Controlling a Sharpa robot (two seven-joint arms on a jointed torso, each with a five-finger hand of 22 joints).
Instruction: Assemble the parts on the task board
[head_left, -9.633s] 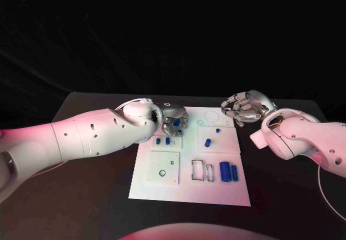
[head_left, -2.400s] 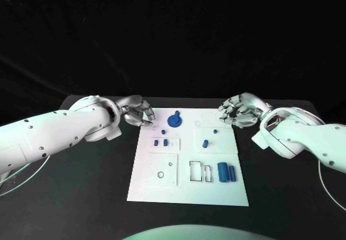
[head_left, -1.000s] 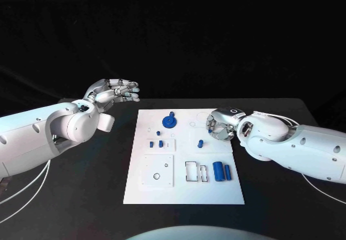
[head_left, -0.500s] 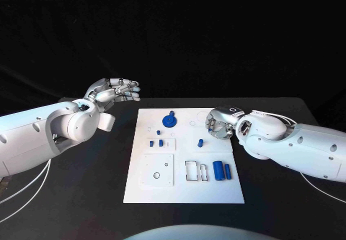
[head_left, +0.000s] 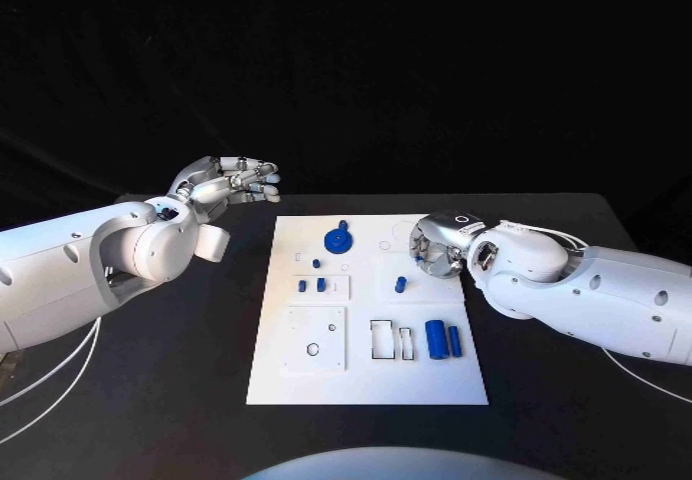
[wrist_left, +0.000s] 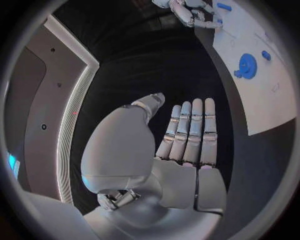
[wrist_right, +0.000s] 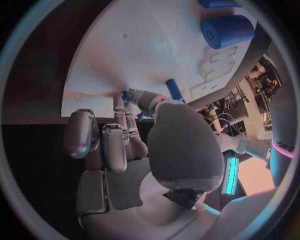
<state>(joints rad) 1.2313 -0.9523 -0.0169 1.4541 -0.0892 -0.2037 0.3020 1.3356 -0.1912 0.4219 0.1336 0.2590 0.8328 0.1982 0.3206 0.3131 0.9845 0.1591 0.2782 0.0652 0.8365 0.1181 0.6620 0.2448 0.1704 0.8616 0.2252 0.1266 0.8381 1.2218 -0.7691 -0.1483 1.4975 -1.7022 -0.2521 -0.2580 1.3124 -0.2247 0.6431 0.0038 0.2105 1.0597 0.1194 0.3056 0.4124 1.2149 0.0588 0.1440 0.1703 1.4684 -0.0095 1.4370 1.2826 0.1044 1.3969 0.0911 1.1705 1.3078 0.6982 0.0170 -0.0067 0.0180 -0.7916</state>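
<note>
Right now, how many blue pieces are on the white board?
7 visible: a round disc at the far end, a tiny peg, two small pegs, one by the right hand, and two cylinders nearer. That hand may hide more.

A black table (head_left: 173, 380) is carrying the white task board (head_left: 368, 375), which is lying flat at its middle; small blue parts (head_left: 441, 340) are sitting on the board, and white cables (head_left: 51, 375) are trailing over the table's left side
</note>
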